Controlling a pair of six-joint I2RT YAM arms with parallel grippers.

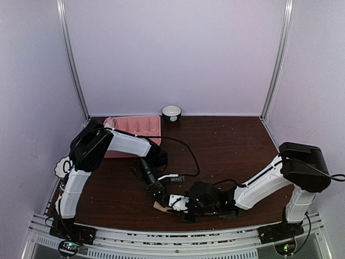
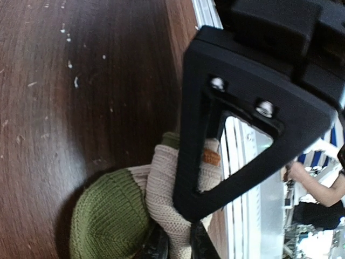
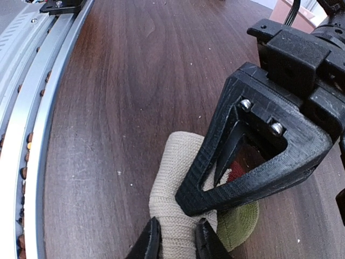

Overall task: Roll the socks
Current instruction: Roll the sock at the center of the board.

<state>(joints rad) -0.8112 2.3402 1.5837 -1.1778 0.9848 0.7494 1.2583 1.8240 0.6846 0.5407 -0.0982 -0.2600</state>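
The beige knit sock with an olive-green end (image 3: 171,183) runs lengthwise straight out from the jaws of the right gripper (image 3: 178,226), its green end lying off to their right. Those jaws pinch its beige fabric. The jaws of the left gripper (image 2: 177,240) pinch it too.

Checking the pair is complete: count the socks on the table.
1 for sure: a beige knit sock with a green end, at the table's near edge, pinched by the left gripper and the right gripper. A second may be hidden in the bundle.
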